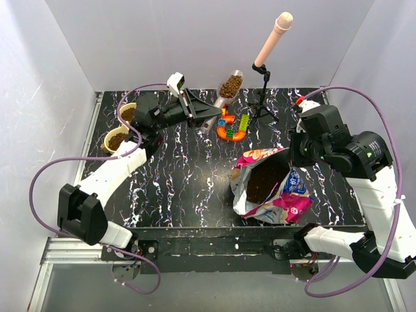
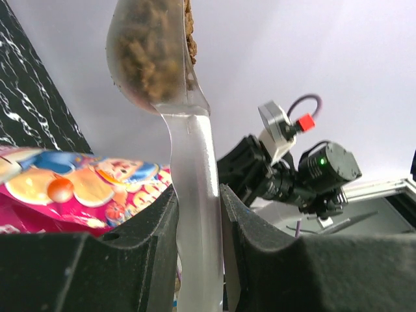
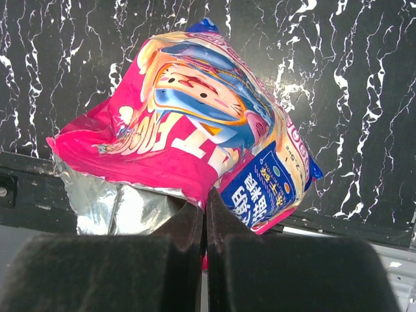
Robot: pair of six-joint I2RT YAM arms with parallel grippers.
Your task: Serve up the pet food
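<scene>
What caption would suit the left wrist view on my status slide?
Left gripper clamped on the handle of a clear scoop heaped with kibble, pink food bag behind.

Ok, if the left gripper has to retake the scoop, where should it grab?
Probably the narrow handle of the scoop, coming from its tail end with the jaws across its width, as the left gripper holds it. The cup is wide, rounded and full of pet food, so it offers poor purchase.
</scene>
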